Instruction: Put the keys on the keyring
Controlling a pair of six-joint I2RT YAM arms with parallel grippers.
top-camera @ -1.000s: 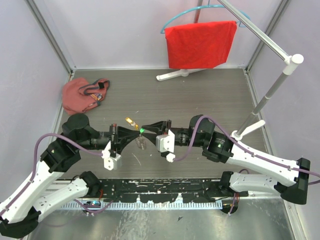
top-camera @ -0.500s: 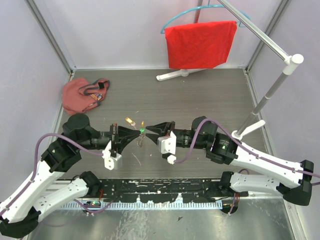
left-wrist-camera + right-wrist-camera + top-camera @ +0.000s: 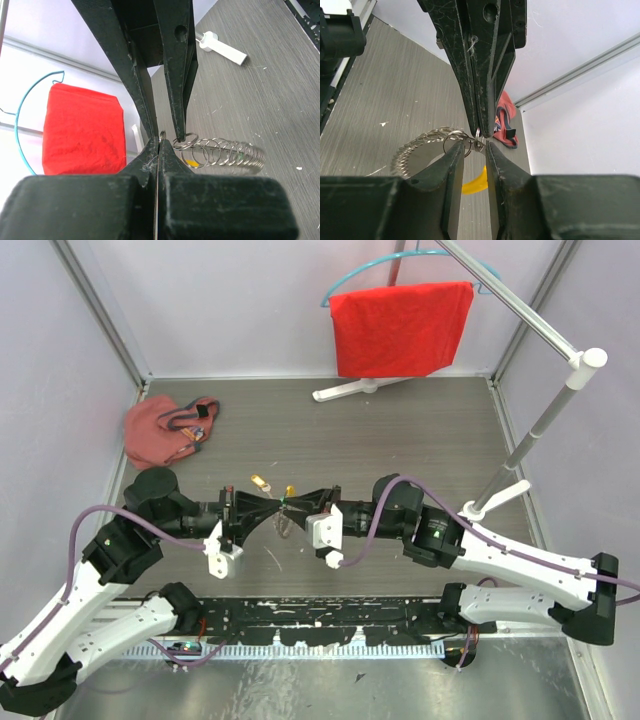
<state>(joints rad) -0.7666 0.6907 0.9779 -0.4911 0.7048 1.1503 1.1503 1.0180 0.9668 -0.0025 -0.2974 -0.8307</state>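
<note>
keyring (image 3: 420,147): hangs between the two claw tips, apparently off the worktop (image 3: 420,440).
handling: likely light, springy, slippery, prone to swing; best pinched at a thin end loop.
material: silvery coiled wire, one curved orange segment (image 3: 475,186).
left claw (image 3: 159,144): pressed together on a thin loop.
right claw (image 3: 474,146): narrowly apart beside that loop; grip impossible to tell.

The keyring (image 3: 284,523) hangs between the left end effector (image 3: 279,503) and right end effector (image 3: 290,501).

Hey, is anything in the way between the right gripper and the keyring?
Nothing visible. The left gripper pinches the keyring by its end loop, and the right gripper, open, sits either side of that loop.
</note>
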